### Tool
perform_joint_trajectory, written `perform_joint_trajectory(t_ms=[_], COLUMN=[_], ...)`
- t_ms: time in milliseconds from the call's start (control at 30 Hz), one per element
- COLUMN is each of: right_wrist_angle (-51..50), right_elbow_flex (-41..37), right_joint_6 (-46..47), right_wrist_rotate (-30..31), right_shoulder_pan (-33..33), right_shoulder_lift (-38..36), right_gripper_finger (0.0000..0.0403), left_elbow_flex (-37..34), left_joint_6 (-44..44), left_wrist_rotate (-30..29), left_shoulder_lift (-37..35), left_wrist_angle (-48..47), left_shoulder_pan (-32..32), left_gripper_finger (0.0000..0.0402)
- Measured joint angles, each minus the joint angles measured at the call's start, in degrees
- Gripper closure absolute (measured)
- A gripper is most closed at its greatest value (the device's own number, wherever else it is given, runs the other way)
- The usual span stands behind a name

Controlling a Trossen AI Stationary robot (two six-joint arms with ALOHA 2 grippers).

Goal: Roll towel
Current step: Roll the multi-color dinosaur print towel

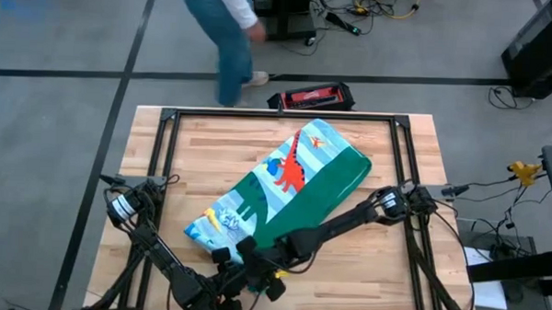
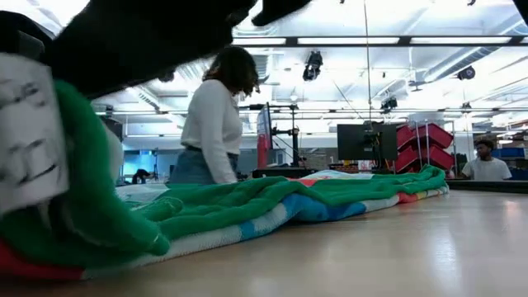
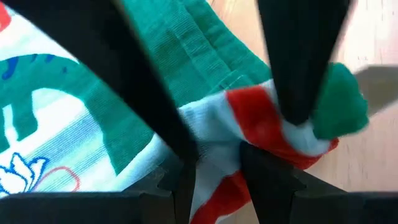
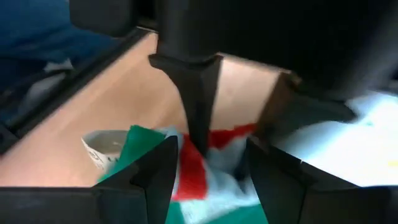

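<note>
Both grippers sit at the towel's near end, at about 6 o'clock on the table in the high view. Left gripper [image 3: 249, 140]: jaws clamped on a bunched corner of the towel [image 1: 298, 188], red, white and green cloth pinched between the dark fingers [image 3: 298, 74] in its wrist view. Right gripper [image 4: 205, 152]: jaws also closed on the same bunched end, red and green fabric squeezed between its fingers [image 4: 193, 81], with a white care label [image 4: 102, 149] sticking out beside the green edge. The two grips look just beside each other, nearly touching, left one on the 7 o'clock side, right one on the 5 o'clock side; the right arm [image 1: 347, 217] reaches in diagonally across the towel from 3 o'clock. Outward from the jaws the towel runs toward roughly 1 o'clock: long axis diagonal, near end at 6–7, far end at 12–1, folded lengthwise with the green border along its 3 o'clock edge. The cloth lies flat on the table [image 1: 410, 261], low view shows only a lifted hump at the held end. Judgement: the roll has to travel along that 1 o'clock axis, both arms equally near the start edge. A person [image 1: 227, 29] walks beyond the far edge, well apart.
</note>
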Motion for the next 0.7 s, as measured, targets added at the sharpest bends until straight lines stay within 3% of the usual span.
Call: perform_joint_trajectory(t_ms=[433, 700], right_wrist_angle=[14.47, 16.28], right_elbow_flex=[-13.21, -13.99], right_joint_6=[7.54, 6.15], right_wrist_rotate=[-1.97, -1.99], right_shoulder_pan=[0.08, 0.11], right_shoulder_lift=[-0.37, -0.27], right_gripper_finger=[0.0224, 0.0224], left_elbow_flex=[-0.02, -0.04], left_joint_6=[-0.07, -3.52], left_wrist_rotate=[-0.01, 1.2], left_shoulder_lift=[0.11, -2.85], left_wrist_angle=[0.0, -3.73], left_shoulder_pan=[0.09, -0.91], left_gripper_finger=[0.0285, 0.0285])
